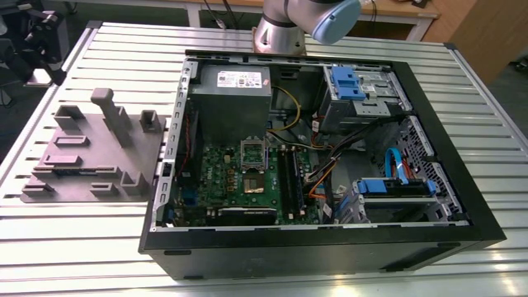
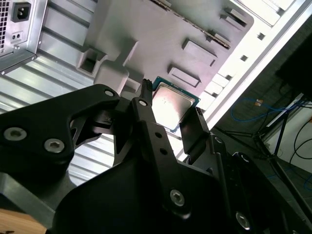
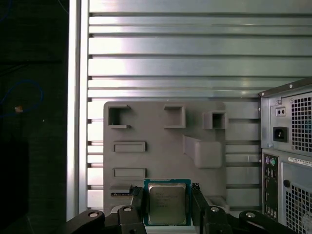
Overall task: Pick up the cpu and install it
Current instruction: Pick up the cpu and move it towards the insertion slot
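Judging from both wrist views, the picking-up part of the task is taken as done: the cpu (image 3: 167,204) is gripped by two opposite edges between the black fingers (image 3: 196,200) of the pincer (image 3: 167,191), which is closed on it; the chip is held over the grey tray (image 3: 156,161), outside the computer case (image 1: 330,253). Part of the tray's outline is seen far behind the chip, so the chip is judged to be clear of its pocket rather than resting there. The installing part is judged to be left undone. In the exterior view the socket (image 1: 252,154) is seen as a square metal frame on the green motherboard (image 1: 219,182) inside the open case; that frame is open.

The cpu is a small flat square; a dull silver-grey lid with rounded corners is set on a thin green border. The tray is matte grey and looks moulded, with rectangular pockets and raised blocks. The bench (image 3: 170,48) is made of bright ribbed metal slats divided by dark grooves. The pincer is matte black and angular, its links pinned with round bolt heads. The case is black sheet metal, with perforated grey panels at its back.
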### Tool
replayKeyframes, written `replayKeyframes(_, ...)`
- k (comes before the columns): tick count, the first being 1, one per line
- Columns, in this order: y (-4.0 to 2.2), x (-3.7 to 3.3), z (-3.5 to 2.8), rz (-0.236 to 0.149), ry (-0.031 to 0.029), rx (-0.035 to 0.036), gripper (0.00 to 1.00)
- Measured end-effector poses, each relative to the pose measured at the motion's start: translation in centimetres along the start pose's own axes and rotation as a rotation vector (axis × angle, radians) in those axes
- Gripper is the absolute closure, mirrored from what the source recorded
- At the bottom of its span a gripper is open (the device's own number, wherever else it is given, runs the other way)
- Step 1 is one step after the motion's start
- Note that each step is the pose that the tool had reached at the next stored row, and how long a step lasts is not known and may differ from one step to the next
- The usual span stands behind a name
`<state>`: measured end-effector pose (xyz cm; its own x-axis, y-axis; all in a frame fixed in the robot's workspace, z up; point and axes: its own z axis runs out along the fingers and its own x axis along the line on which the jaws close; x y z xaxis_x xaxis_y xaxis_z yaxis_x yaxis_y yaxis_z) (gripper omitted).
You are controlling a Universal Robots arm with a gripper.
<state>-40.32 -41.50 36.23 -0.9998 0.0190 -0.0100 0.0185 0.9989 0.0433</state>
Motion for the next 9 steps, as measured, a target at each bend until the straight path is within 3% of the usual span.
replayKeyframes(9, 0.00, -0.18, 0.00, 0.000, 0.0000, 0.0000, 0.53)
